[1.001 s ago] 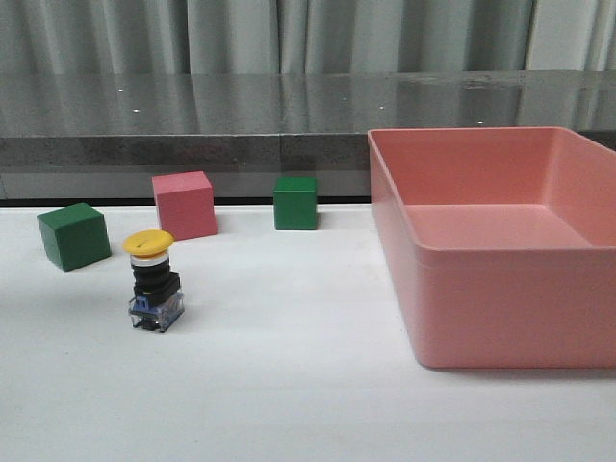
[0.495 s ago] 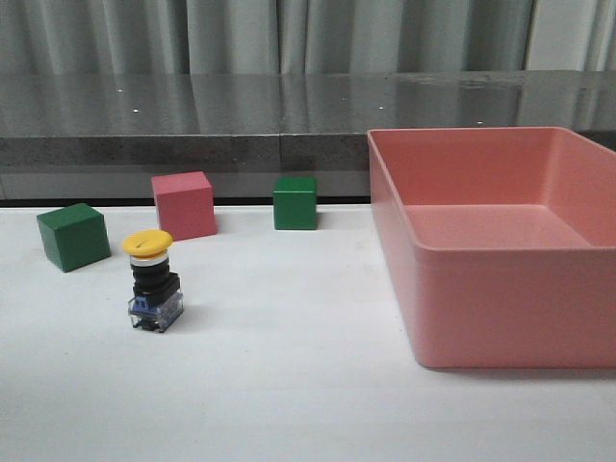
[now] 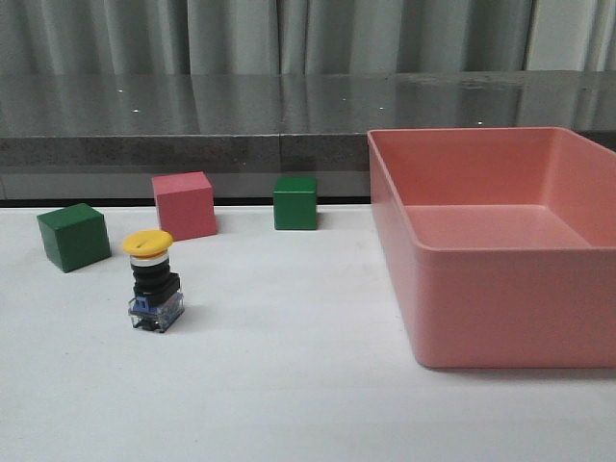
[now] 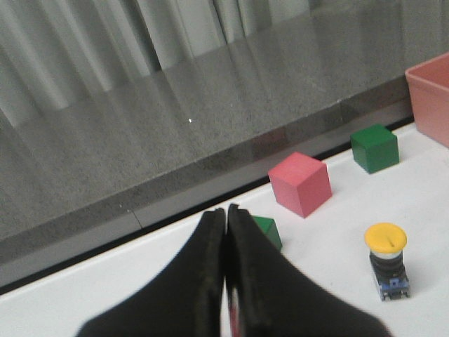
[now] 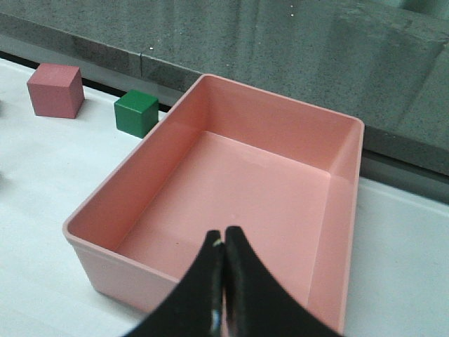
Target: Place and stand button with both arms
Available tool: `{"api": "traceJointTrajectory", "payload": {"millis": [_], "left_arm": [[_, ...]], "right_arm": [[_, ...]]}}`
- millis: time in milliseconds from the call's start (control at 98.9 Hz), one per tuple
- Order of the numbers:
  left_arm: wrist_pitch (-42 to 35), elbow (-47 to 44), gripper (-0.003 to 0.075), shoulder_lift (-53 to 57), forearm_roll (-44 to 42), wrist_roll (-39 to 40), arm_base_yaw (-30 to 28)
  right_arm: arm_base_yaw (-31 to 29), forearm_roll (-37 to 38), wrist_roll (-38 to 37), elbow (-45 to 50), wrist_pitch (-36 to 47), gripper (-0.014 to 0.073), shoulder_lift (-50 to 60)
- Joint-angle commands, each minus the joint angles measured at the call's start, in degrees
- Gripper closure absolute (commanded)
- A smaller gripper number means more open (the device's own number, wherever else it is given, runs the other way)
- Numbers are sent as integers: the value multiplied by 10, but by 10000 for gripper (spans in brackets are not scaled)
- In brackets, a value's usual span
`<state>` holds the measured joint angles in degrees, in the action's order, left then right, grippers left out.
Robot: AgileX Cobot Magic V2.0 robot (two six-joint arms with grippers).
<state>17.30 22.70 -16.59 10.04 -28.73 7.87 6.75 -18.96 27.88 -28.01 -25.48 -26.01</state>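
- The front view shows no arm at all; only the wrist views bring the grippers in. The left gripper [image 4: 226, 232] has its jaws clenched together on nothing, and the right gripper [image 5: 224, 247] likewise has its jaws pressed tight, empty, above the pink bin [image 5: 330, 232].
- The right wrist view misses the button altogether; the front and left wrist views both show it.
- The button [image 3: 153, 281] stands upright on the white table [image 3: 289, 385], well to the left of the pink bin [image 3: 500, 298], nearer the camera than the pink cube [image 3: 184, 204], with one green cube [image 3: 73, 236] further from the bin and another green cube [image 3: 295, 202] between pink cube and bin.
- It has a yellow mushroom cap, a black-and-silver body and a clear blue square base flat on the table.
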Motion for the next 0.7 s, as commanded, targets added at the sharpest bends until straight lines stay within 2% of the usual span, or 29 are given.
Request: {"api": "traceJointTrajectory", "payload": {"millis": [0, 172, 687], "left_arm": [[-44, 5, 740, 44, 13, 5, 4], [-44, -9, 740, 99, 13, 5, 4], [-45, -12, 740, 101, 13, 5, 4]], "right_arm": [[-4, -3, -1, -16, 37, 654, -2], [-4, -3, -1, -16, 37, 654, -2], [-4, -3, -1, -16, 37, 654, -2]]}}
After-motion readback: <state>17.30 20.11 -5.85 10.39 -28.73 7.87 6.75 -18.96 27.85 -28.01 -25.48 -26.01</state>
